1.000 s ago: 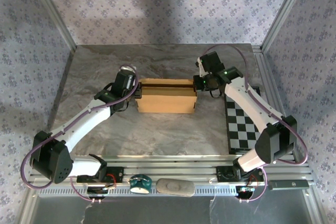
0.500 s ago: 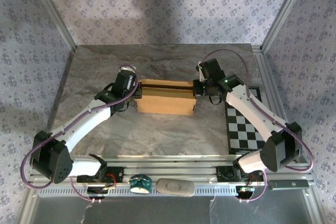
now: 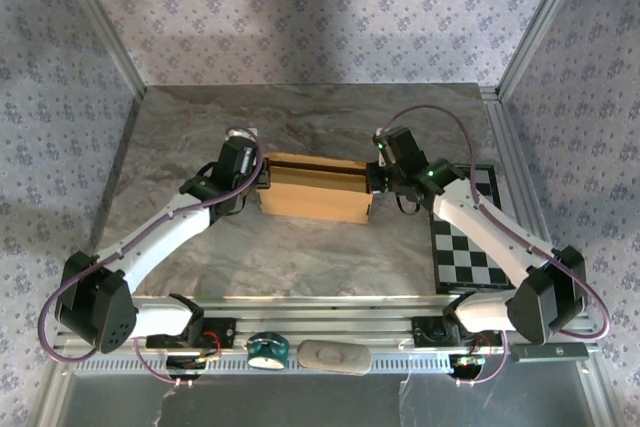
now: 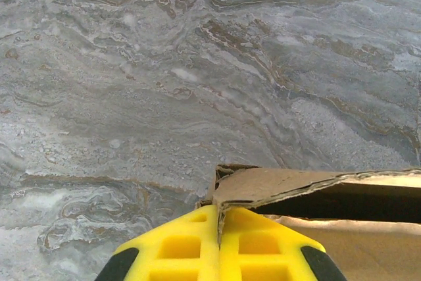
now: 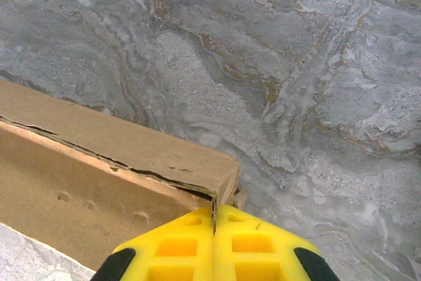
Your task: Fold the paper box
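- You are bracing the paper box on the table; the checkered board is lying to the box's right.
- The left gripper and right gripper are clenched on the cardboard, their tips pinching the box's opposite ends.
- Judged step: you are squaring the end walls. The next move is calling for equal inward pressure.

paper box central, open table beyond

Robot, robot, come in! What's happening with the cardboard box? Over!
Left gripper, right gripper: jaws shut, tips at the paper box ends. Top seam gaping. Checkered board to the right, apart.
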